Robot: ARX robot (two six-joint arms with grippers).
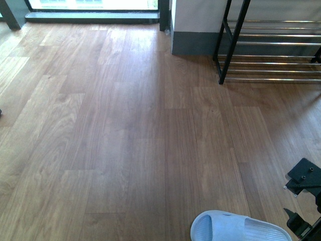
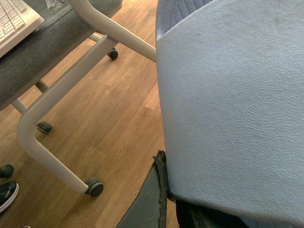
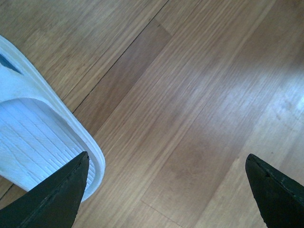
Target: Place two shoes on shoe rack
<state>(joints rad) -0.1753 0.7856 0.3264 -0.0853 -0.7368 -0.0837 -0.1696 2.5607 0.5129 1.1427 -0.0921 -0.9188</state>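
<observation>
One pale blue slide point(image 1: 235, 228) lies on the wood floor at the near edge of the front view, just left of my right gripper point(image 1: 302, 201). In the right wrist view that slide point(image 3: 33, 137) sits beside one finger point(image 3: 61, 199), and the right gripper point(image 3: 166, 156) is open over bare floor. A second pale blue slide point(image 2: 228, 104) fills the left wrist view, lifted off the floor, with my left gripper point(image 2: 173, 199) shut on its edge. The shoe rack point(image 1: 276, 43), black frame with chrome bars, stands at the far right. The left gripper is outside the front view.
A white pillar with a dark skirting point(image 1: 193, 42) stands left of the rack. A window point(image 1: 90, 5) runs along the back. In the left wrist view a grey chair on a pale tube frame with castors point(image 2: 57, 104) holds a keyboard point(image 2: 14, 19); a black shoe point(image 2: 7, 192) shows beside it.
</observation>
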